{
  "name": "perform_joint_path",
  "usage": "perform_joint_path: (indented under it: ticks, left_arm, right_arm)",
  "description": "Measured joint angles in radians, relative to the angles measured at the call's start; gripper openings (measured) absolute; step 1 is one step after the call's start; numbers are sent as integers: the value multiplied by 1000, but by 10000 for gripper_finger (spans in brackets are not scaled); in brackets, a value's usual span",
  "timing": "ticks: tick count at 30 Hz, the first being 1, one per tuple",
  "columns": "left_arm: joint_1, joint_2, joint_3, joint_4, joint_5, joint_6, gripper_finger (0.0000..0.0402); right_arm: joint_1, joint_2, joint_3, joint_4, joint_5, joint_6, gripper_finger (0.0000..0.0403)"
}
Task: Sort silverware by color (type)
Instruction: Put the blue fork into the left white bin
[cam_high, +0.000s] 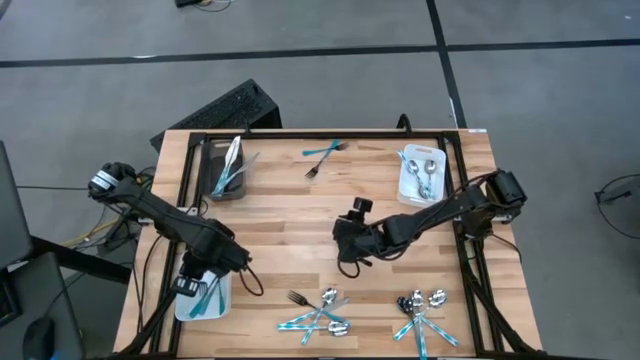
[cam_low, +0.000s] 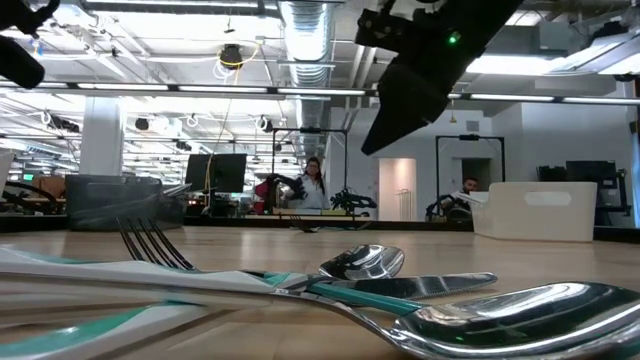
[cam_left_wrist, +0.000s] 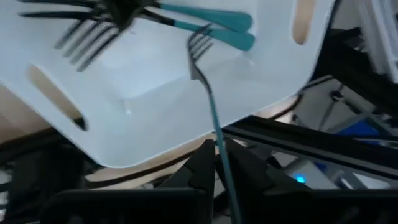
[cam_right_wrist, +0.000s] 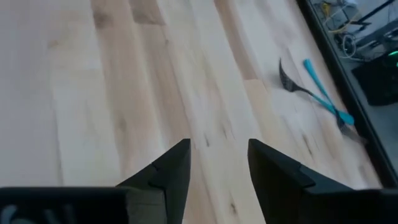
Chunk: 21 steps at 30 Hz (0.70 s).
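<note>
While three bins (cam_high: 417, 172) hold some cutlery, left gripper (cam_left_wrist: 217, 163) clamps a teal fork (cam_left_wrist: 208, 93), right gripper (cam_right_wrist: 219, 163) gapes empty, piles (cam_high: 320, 312) remain.

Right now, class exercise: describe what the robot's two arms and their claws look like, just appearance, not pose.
Both arms are dark, jointed links with black cables looping alongside. The left arm has a pale ring at its shoulder end; its left claw shows two dark, wedge-shaped fingers. The right claw has two matching black, angular fingers tapering to points. In the low view, a small green light glows on an arm overhead.

Mixed silverware (cam_high: 325, 312) in scattered clusters
</note>
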Motion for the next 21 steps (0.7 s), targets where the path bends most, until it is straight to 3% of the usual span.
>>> perform_joint_path:
  ticks: [4,11,19,21]
  left_arm:
    - [-5,-1,0,10,-63,-7,38]
    - [-10,-2,1,22,-204,-189,91]
    - [-22,-2,0,-41,-148,-282,133]
    - [-39,-15,-1,-50,-142,-297,134]
  right_arm:
    - [1,0,0,-19,-2,51,195]
    - [22,0,0,-70,-1,140,212]
    - [41,0,0,-80,-3,148,222]
    - [56,-14,0,-82,-77,146,222]
